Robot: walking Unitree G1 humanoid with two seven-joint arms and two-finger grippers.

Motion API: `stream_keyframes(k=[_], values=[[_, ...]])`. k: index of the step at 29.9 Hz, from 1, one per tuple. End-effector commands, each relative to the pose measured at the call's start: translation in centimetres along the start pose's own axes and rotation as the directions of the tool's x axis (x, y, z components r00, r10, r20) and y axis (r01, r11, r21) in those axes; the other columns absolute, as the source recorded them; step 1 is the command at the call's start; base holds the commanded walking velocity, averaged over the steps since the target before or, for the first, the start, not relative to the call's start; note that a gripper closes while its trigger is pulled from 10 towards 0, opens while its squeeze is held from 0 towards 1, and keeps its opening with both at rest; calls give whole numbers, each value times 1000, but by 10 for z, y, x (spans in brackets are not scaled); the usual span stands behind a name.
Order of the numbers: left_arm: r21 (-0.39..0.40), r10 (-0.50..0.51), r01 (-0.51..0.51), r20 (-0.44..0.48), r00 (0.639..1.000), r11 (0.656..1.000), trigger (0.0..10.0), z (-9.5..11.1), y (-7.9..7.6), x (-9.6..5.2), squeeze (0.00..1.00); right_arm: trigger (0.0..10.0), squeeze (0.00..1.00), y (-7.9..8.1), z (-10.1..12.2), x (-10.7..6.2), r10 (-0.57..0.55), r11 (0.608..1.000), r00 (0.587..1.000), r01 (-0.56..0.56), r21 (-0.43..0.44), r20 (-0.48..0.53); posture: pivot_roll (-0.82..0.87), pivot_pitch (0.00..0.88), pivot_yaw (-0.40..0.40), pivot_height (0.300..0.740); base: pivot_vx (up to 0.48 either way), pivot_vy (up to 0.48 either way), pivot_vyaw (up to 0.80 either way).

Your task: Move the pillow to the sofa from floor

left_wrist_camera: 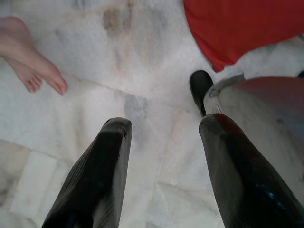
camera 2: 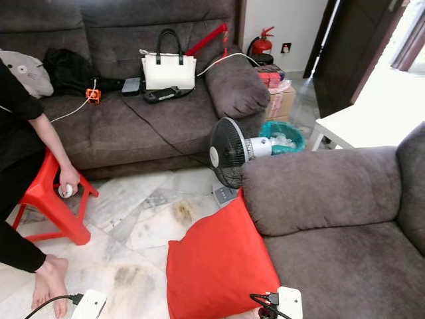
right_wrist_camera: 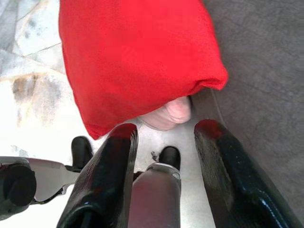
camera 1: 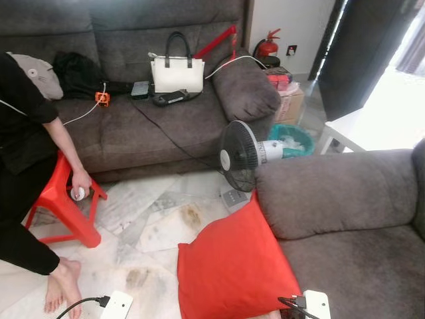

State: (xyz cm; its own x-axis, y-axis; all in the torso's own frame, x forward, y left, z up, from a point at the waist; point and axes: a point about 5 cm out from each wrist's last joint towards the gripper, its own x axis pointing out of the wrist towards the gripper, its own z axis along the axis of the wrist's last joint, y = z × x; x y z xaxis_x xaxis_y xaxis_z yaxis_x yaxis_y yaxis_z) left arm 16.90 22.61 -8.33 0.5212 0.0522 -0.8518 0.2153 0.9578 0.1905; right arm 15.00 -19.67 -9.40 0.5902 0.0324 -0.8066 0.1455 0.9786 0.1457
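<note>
A red pillow point(camera 1: 232, 266) stands on the marble floor, leaning against the front of the grey sofa point(camera 1: 345, 199) on my right. In the right wrist view my right gripper point(right_wrist_camera: 164, 130) is open just above the pillow's point(right_wrist_camera: 137, 61) lower edge, touching nothing. A pale rounded thing point(right_wrist_camera: 168, 114) peeks out from under that edge. My left gripper point(left_wrist_camera: 164, 128) is open and empty over bare floor, with a corner of the pillow point(left_wrist_camera: 237, 28) off to one side. The sofa's seat cushion point(camera 1: 358, 272) lies right beside the pillow.
A person sits at the left on a red stool point(camera 1: 66, 199), one bare foot point(camera 1: 63, 286) on the floor near my left arm. A standing fan point(camera 1: 240, 156) is beyond the pillow. A second sofa point(camera 1: 133, 126) at the back holds a white handbag point(camera 1: 177, 72).
</note>
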Motion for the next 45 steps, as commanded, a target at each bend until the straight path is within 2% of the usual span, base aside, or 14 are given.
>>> stream_keyframes(k=[1,7,12,14,15,16,20,22,28,31,36,37,39,45], values=[[0,27,-27,3,1000,1000,10000,-3,1,-1,0,10000,0,-3,-1,-1,-23,1000,1000,23,14,14,97,50,-25,740,0,0,0],[-114,129,-114,138,982,987,10000,6,5,-3,0,10000,0,-5,4,-2,-61,997,994,56,57,95,107,55,-30,740,0,0,0],[-128,146,-118,236,961,985,10000,14,5,-5,0,10000,0,-5,12,-4,-84,994,977,68,84,196,106,51,-33,740,0,0,0],[-132,154,-117,322,934,984,10000,33,9,-6,0,10000,0,-6,14,-5,-89,994,971,71,84,222,106,51,-33,740,0,0,0],[-120,166,-120,518,839,985,10000,87,19,-12,0,10000,0,-6,17,-5,-86,995,964,69,77,251,105,50,-32,740,0,0,0],[-130,174,-119,604,778,984,10000,108,21,-18,0,10000,0,-5,19,-6,-80,996,959,65,63,272,105,50,-32,740,0,0,0],[-102,168,-134,667,726,986,10000,121,22,-22,0,10000,0,-5,22,-7,-77,996,946,58,70,313,101,42,-33,740,0,0,0],[-85,157,-145,777,610,986,10000,146,19,-37,0,10000,0,-4,25,-9,-72,996,933,48,75,353,98,36,-33,740,0,0,0],[-79,148,-154,847,511,985,10000,158,17,-52,0,10000,0,-3,26,-10,-65,997,922,46,59,381,90,24,-32,740,0,0,0],[-93,159,-171,889,429,981,10000,163,18,-69,0,10000,0,-3,26,-11,-64,998,917,49,48,394,91,13,-27,740,0,0,0],[-116,186,-197,904,385,973,10000,161,24,-84,0,10000,0,-4,25,-12,-84,996,913,63,66,399,92,5,-28,740,0,0,0],[-121,191,-204,908,372,972,10000,158,26,-89,0,10000,0,-1,55,-17,-54,998,834,54,17,549,92,0,-28,740,0,0,0],[-133,203,-213,914,352,968,10000,153,30,-103,0,10000,0,-6,77,-31,-15,979,730,151,-140,683,93,0,-23,740,0,0,0],[-143,210,-217,922,326,966,10000,151,32,-118,0,10000,0,4,73,-41,4,975,680,160,-154,733,91,0,-20,740,0,0,0]])
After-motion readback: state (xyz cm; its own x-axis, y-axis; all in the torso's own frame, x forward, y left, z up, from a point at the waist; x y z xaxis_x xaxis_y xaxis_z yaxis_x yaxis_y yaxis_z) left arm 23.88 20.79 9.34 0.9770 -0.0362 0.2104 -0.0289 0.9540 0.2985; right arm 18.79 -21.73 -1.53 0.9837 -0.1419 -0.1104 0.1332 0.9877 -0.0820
